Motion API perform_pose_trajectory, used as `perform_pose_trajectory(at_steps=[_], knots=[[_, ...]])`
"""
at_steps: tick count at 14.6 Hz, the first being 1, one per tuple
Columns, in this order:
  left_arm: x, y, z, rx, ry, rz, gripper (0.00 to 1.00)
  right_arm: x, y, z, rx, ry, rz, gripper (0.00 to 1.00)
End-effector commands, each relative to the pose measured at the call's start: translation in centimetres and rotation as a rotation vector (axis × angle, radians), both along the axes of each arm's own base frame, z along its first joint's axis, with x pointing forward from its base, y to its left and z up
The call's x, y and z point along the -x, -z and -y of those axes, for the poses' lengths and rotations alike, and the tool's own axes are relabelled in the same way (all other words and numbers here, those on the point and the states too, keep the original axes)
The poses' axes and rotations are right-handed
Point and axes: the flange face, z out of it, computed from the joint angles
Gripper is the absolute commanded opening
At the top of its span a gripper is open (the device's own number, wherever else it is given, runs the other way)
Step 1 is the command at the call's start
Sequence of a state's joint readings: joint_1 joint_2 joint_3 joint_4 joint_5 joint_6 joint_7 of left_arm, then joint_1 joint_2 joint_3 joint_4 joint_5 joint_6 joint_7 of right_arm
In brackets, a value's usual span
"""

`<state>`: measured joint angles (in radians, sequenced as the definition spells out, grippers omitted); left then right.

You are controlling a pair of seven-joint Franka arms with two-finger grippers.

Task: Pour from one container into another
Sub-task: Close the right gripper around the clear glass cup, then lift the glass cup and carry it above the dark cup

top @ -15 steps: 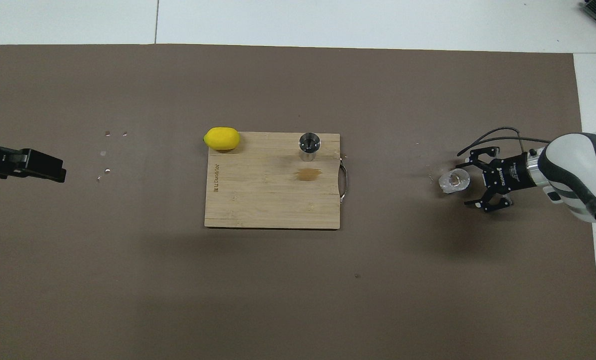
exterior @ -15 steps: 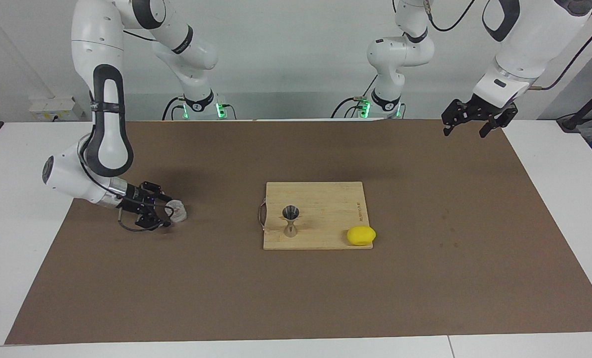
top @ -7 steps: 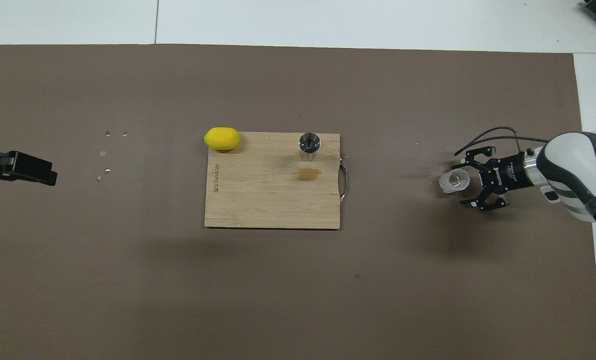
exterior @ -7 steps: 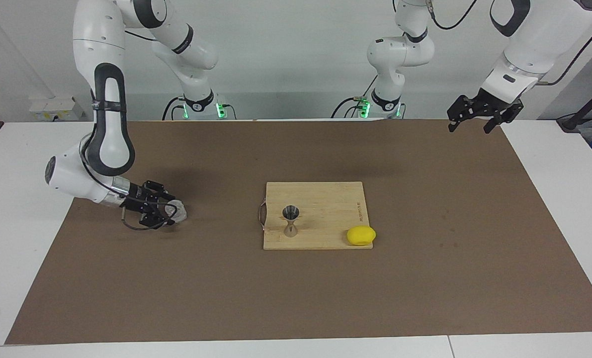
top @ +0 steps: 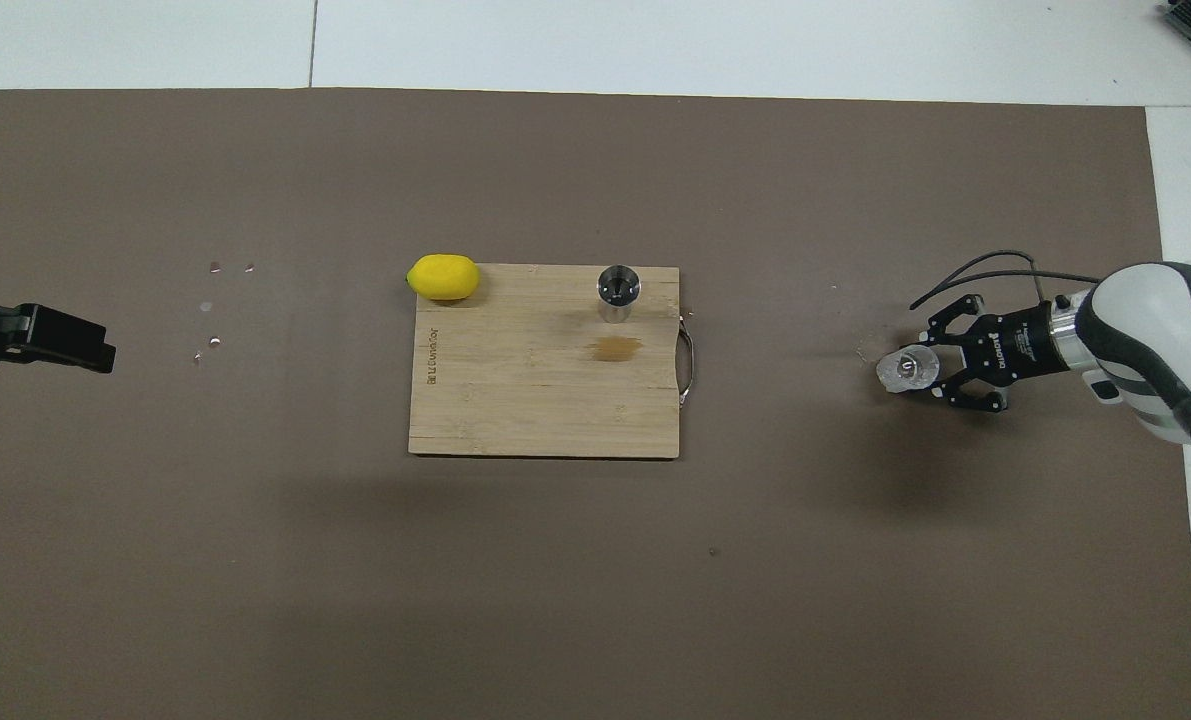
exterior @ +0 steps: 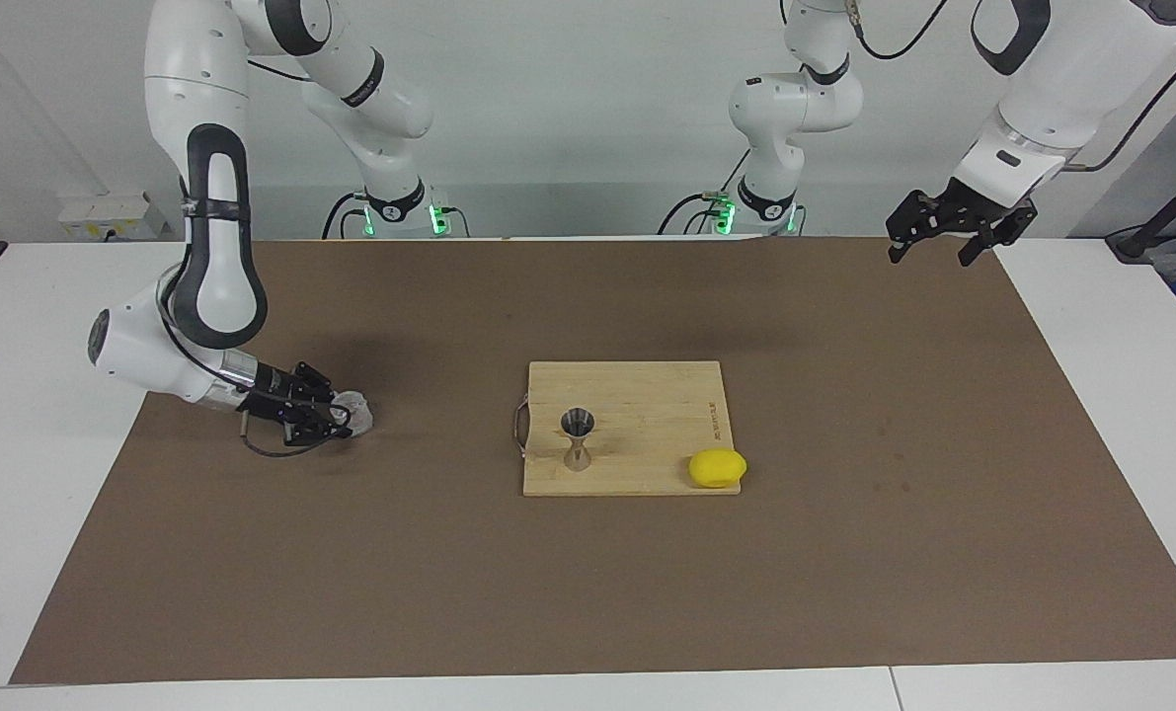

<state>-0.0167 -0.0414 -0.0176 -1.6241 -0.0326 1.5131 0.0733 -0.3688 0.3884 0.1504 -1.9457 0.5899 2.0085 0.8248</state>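
The clear glass tumbler (exterior: pixel 355 413) stands on the brown mat toward the right arm's end of the table; it also shows in the overhead view (top: pixel 905 370). My right gripper (exterior: pixel 341 419) is low at the mat, and its fingers (top: pixel 940 393) are closed against the tumbler's sides. The steel jigger (exterior: pixel 577 439) stands upright on the wooden board (exterior: pixel 647 395), near the board's handle, and shows from above too (top: pixel 618 290). My left gripper (exterior: pixel 928 259) is open and empty, raised over the mat's edge at the left arm's end.
A yellow lemon (exterior: pixel 717 467) lies at the board's corner that is farther from the robots, toward the left arm's end. A brownish stain (top: pixel 615 348) marks the board (top: pixel 515 400). A few small specks (top: pixel 213 305) lie on the mat near the left gripper (top: pixel 55 340).
My right gripper's fingers have drawn in from wide open to the tumbler's sides. The left gripper shifted slightly toward the mat's edge, then held still.
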Motion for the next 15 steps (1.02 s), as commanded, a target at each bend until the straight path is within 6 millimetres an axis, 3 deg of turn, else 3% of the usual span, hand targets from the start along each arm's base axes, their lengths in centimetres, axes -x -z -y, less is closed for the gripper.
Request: perform_pose_trajectory(at_steps=[1, 4, 15], knots=[[1.0, -0.2, -0.2, 0.011, -0.006, -0.006, 1.00, -0.2, -1.8, -0.7, -0.019, 0.025, 0.023, 0.00], [1.0, -0.2, -0.2, 0.011, -0.008, -0.008, 1.00, -1.2, -3.4, -2.5, -0.016, 0.061, 0.016, 0.00], [1.0, -0.2, -0.2, 0.011, -0.008, -0.008, 1.00, -7.6, -12.9, -15.0, 0.034, 0.297, -0.029, 0.00]])
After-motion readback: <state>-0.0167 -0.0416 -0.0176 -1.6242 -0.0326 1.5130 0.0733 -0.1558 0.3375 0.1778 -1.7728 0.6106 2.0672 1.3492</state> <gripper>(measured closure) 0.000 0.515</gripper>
